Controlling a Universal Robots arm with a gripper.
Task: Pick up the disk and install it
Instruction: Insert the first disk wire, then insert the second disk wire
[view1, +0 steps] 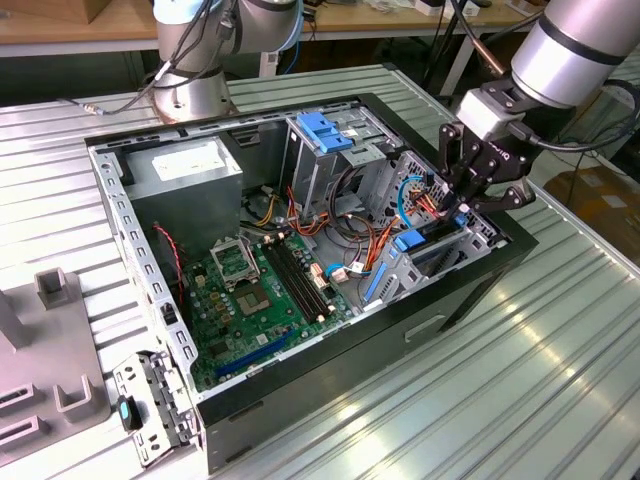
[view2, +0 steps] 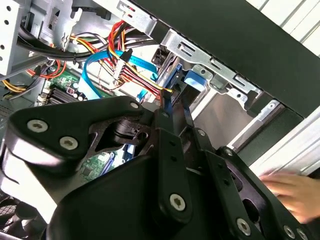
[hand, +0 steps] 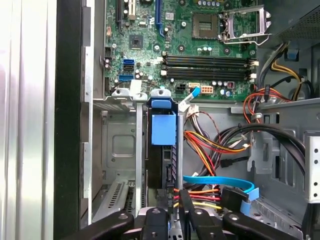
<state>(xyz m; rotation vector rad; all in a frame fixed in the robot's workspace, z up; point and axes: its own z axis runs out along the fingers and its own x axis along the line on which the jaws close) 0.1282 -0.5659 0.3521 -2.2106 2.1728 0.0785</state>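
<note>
Black computer case on a ribbed silver-grey surface; green motherboard; dark disk with bright blue tabs; blue flat cable; red, orange and yellow wire bundle; black gripper; grey drive cage, blue handle.

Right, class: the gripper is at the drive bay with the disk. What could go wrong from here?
The loose blue cable and red-yellow wires beside the disk could snag on the gripper. The disk might jam in the narrow metal bay if tilted. A person's hand near the gripper could be struck.
</note>
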